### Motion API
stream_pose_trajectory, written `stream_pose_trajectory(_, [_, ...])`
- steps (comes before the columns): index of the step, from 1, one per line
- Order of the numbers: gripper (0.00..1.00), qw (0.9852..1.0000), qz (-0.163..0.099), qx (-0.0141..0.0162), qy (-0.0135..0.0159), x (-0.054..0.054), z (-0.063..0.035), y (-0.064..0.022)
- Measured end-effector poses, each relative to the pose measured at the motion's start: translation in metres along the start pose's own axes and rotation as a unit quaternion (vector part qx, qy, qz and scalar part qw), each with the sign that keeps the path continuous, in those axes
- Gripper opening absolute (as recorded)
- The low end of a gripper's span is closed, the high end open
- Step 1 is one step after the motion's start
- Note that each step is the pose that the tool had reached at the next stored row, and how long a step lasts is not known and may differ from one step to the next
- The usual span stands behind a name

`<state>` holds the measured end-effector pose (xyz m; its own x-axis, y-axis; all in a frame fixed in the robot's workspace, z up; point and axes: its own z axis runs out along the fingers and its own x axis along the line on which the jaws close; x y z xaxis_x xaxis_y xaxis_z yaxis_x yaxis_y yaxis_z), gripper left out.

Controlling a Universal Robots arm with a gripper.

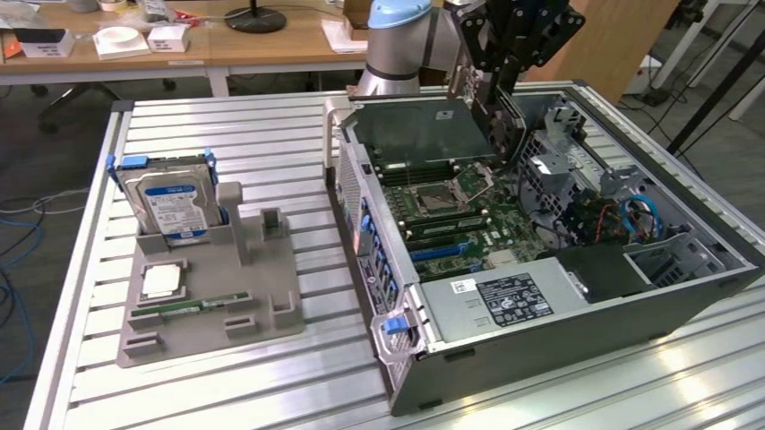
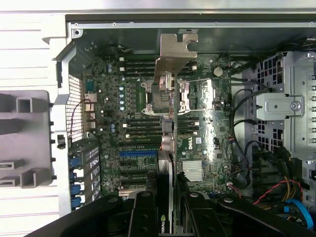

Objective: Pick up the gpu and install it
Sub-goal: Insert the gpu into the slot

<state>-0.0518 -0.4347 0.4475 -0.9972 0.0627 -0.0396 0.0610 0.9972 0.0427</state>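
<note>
**Q:** What is your pincer doing?

**A:** My gripper (image 1: 493, 85) is clamped on the gpu (image 1: 418, 130). In the wrist view my black fingers (image 2: 143, 215) press on either side of the card, which is seen edge-on (image 2: 168, 148). Its silver bracket is at the end far from my grip.

**Q:** Where is the card in the scene?

**A:** It is in the upper middle of the exterior view. I hold it over the open computer case (image 1: 538, 358), above the motherboard (image 1: 460, 219), near the processor socket. It does not touch the board.

**Q:** What else is on the table?

**A:** The case lies on its side on a slatted metal table (image 1: 239, 125), filling the exterior view's right half. On the exterior view's left sits a grey parts holder (image 1: 269, 287). A hard drive (image 1: 174, 210) with a blue and white label stands upright in it, well apart from the case.
</note>
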Motion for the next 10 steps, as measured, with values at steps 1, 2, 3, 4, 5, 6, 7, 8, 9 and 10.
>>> stream_pose_trajectory(1, [0.26,1.0,0.0,0.0,0.0,0.0,0.0,0.0])
stream_pose_trajectory(2, [0.26,1.0,0.0,0.0,0.0,0.0,0.0,0.0])
stream_pose_trajectory(3, [0.26,1.0,0.0,0.0,0.0,0.0,0.0,0.0])
stream_pose_trajectory(4, [0.26,1.0,-0.001,0.0,0.0001,0.0,0.0,0.0])
stream_pose_trajectory(5, [0.26,1.0,-0.004,0.0001,0.0001,0.0,0.0,0.0])
stream_pose_trajectory(6, [0.26,1.0,-0.008,0.0002,0.0003,0.0,0.0001,0.0])
stream_pose_trajectory(7, [0.26,0.9999,-0.014,0.0006,0.0005,0.0,0.0001,0.0])
stream_pose_trajectory(8, [0.26,0.9998,-0.02,0.0006,0.0008,0.0001,0.0,0.0])
stream_pose_trajectory(9, [0.26,0.9996,-0.027,0.0005,0.001,0.0,0.0,0.0])
stream_pose_trajectory(10, [0.26,0.9994,-0.034,0.0003,0.0014,0.0,0.0,0.0])
